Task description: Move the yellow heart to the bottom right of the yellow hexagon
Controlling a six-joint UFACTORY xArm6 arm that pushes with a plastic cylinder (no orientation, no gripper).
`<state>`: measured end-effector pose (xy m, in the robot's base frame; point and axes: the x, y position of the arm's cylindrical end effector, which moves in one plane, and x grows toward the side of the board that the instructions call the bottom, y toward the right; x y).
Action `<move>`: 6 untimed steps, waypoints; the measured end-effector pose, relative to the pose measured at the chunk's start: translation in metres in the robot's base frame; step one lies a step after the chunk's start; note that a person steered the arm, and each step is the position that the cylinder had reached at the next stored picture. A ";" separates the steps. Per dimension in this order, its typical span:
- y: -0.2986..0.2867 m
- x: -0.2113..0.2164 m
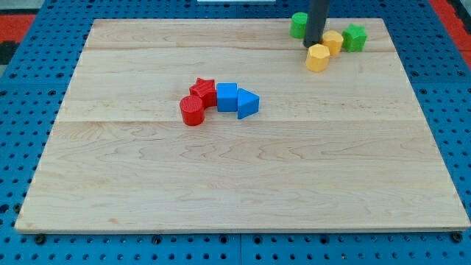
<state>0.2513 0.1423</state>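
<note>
The small yellow heart block (333, 41) sits near the wooden table's (243, 184) top right edge, touching the yellow hexagon block (317, 57) below-left and just beside a green block (355, 37). The tool, a bare dark rod grasping nothing, rests its tip (312, 46) against the heart's left.

My rod is a straight, dark, near-black cylinder; plain surface, no visible markings or cables; my tip (312, 46) ends bluntly.

My tip (312, 46) sits just left of the yellow hexagon (318, 57) and the yellow heart (333, 41).
</note>
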 end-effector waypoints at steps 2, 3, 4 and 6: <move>0.004 -0.023; 0.027 -0.018; 0.038 -0.010; 0.034 0.056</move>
